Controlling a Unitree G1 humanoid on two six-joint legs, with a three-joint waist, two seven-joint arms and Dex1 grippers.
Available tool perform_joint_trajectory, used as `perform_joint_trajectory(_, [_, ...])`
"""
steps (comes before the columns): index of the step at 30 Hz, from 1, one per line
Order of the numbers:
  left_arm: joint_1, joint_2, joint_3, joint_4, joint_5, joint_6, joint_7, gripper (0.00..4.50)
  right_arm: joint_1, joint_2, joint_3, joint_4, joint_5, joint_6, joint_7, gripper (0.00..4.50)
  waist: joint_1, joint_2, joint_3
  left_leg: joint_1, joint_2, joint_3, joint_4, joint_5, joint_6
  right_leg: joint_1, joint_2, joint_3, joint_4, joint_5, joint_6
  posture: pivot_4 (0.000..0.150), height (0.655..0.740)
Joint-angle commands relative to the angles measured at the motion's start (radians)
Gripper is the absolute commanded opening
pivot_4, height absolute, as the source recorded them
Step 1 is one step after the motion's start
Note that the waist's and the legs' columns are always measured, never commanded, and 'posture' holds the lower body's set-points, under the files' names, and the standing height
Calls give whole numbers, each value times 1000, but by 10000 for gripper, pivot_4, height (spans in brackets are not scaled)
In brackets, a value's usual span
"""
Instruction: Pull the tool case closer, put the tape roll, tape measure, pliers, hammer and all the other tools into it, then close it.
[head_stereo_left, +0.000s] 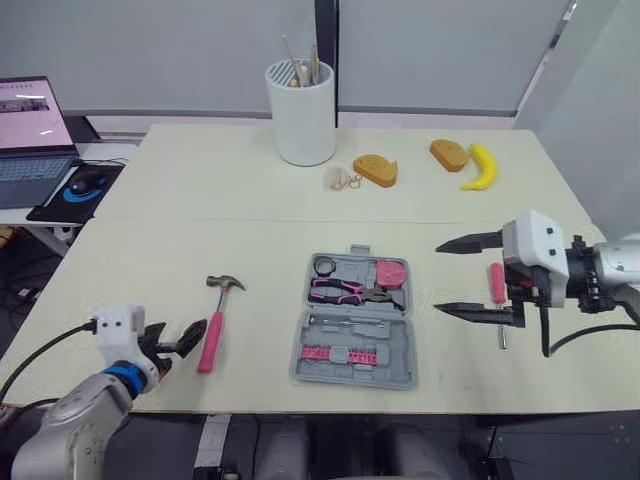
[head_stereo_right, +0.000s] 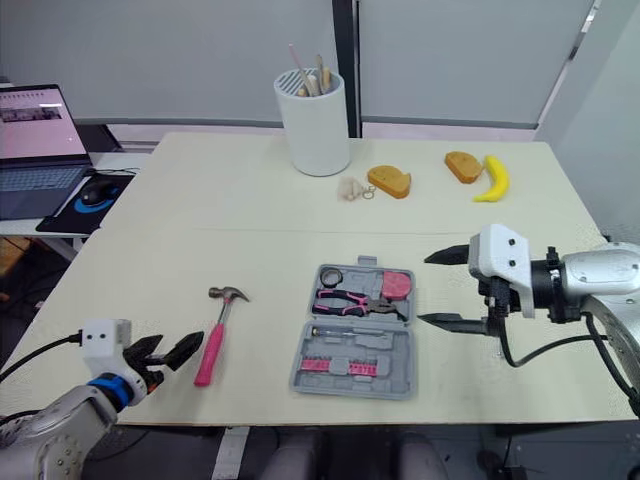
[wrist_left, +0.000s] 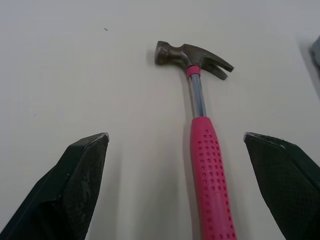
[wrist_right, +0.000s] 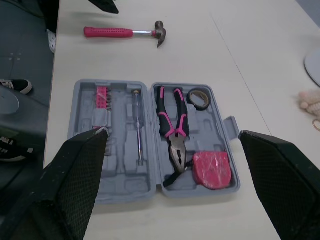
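Observation:
The grey tool case (head_stereo_left: 400, 368) lies open near the table's front middle. It holds a black tape roll (head_stereo_left: 325, 265), pink-handled pliers (head_stereo_left: 342, 290), a pink tape measure (head_stereo_left: 391, 272) and pink bits (head_stereo_left: 330, 352). A pink-handled hammer (head_stereo_left: 214, 325) lies on the table to the left of the case. My left gripper (head_stereo_left: 180, 333) is open at the hammer's handle end, and the handle (wrist_left: 207, 165) lies below and to the right of its fingers, untouched. My right gripper (head_stereo_left: 439, 278) is open just right of the case, facing it. A pink screwdriver (head_stereo_left: 497, 284) lies on the table behind that gripper.
At the back stand a white utensil holder (head_stereo_left: 300, 110), two bread pieces (head_stereo_left: 375, 170) (head_stereo_left: 449, 153), a banana (head_stereo_left: 482, 167) and a small pale object (head_stereo_left: 339, 178). A laptop (head_stereo_left: 35, 125) and a mouse (head_stereo_left: 86, 183) sit on a side desk at left.

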Motion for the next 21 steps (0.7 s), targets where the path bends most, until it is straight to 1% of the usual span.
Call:
perform_joint_trajectory(1, [-51, -24, -32, -9, 47, -8, 80, 45000, -46, 16, 25, -14, 14, 17, -12, 44636, 3, 0, 0, -1, 0, 0, 0, 0, 0, 0, 0, 0, 0, 0, 0, 1500, 7400])
perform_joint_trajectory(5, [-113, -41, -84, 23, 92, 4, 126, 45000, -71, 45, 57, -3, -5, 10, -24, 44636, 5, -1, 0, -1, -1, -1, 0, 0, 0, 0, 0, -1, 0, 0, 0, 1500, 7400])
perform_joint_trajectory(8, [-158, -38, -129, 56, 111, 3, 121, 45000, -86, 67, 84, 15, -45, -32, -33, 44636, 4, -1, 0, -1, -1, 0, 0, 0, 0, -1, 0, 0, 0, 0, 1, 1500, 7400])
perform_joint_trajectory(12, [-219, -28, -163, 127, 146, 11, 140, 45000, -109, 100, 85, 17, -26, -15, -41, 44636, 1, -1, 0, -1, -1, 0, 0, 0, 0, -1, 1, -1, 1, 0, 1, 1500, 7400])
perform_joint_trajectory(17, [-263, -33, -190, 184, 186, 29, 164, 45000, -122, 110, 90, 24, -32, -5, -36, 44636, 0, -1, 0, -1, -1, -1, 0, 0, 0, -1, 1, -1, 1, 0, 1, 1500, 7400])
perform_joint_trajectory(20, [-263, -29, -212, 197, 197, 48, 149, 45000, -122, 113, 86, 23, -28, -1, -37, 44636, -1, -1, 0, -1, -1, -1, 0, 0, 0, -1, 1, -1, 1, 0, 1, 1500, 7400])
perform_joint_trajectory(21, [-262, -25, -222, 202, 204, 46, 139, 43197, -122, 114, 87, 24, -29, -1, -37, 44905, -1, -1, 0, -1, -1, -1, 0, 0, 0, -1, 1, -1, 1, 0, 1, 1500, 7400])
